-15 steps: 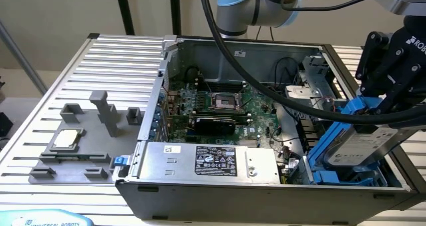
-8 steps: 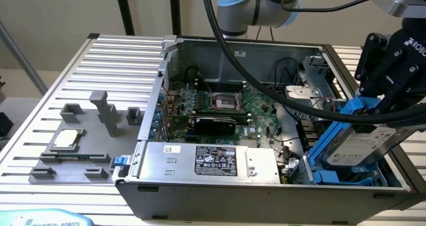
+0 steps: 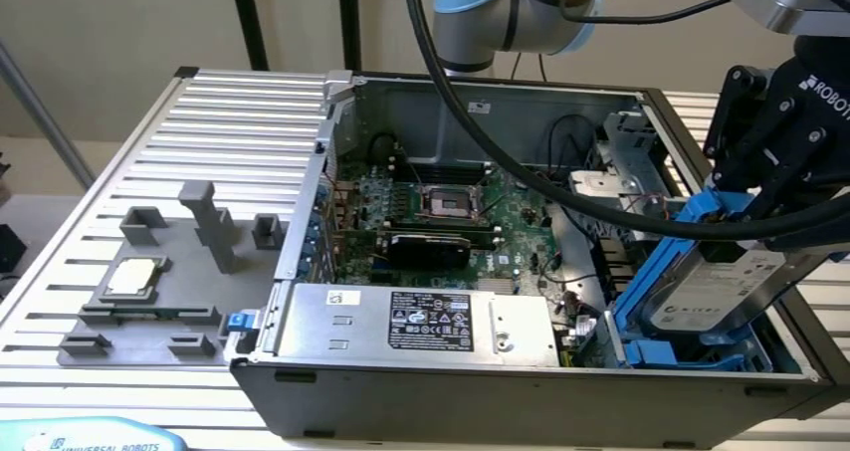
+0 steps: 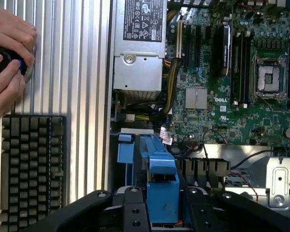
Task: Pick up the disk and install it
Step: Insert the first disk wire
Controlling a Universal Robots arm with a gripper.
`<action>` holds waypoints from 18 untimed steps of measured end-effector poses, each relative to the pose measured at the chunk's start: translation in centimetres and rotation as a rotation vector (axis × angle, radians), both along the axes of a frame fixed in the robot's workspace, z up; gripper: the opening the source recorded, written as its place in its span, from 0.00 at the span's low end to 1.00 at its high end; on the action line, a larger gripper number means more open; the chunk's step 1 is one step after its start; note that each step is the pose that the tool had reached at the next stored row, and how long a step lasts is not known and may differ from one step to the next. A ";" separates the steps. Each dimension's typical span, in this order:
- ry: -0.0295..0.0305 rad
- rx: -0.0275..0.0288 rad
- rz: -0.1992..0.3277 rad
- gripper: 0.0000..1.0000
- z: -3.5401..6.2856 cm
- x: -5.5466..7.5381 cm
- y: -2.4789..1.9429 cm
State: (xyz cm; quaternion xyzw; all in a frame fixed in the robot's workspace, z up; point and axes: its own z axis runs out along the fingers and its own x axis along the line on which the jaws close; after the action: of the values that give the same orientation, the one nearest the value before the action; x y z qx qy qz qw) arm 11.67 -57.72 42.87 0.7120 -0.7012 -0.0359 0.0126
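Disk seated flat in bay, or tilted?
Tilted. The disk leans out of the case, lower end in the blue bay, top in the gripper.

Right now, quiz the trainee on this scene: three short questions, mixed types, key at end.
1. True or false: the hand is shut on the disk.
2. The disk is: A) flat on the table; B) tilted, at the case's bay on the exterior view's right; C) on the motherboard.
3. What lies on the grey fixture outside the case?
Key: 1 false; 2 B; 3 a small square silver chip.
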 end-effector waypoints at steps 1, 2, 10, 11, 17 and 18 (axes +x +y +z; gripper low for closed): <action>0.0000 0.0001 0.001 0.33 -0.03 0.0 0.01; 0.0000 0.0000 0.002 0.33 -0.05 0.0 0.01; 0.0011 0.0000 0.031 0.33 -0.21 0.0 0.01; 0.0012 -0.0001 0.038 0.33 -0.25 0.0 0.00; 0.0027 0.0002 0.065 0.33 -0.61 0.0 -0.05; 0.0034 0.0004 0.066 0.33 -0.68 0.0 -0.10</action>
State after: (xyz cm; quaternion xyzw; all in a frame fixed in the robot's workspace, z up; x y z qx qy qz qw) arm 11.67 -57.81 42.19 0.7346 -0.6773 -0.0368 0.0148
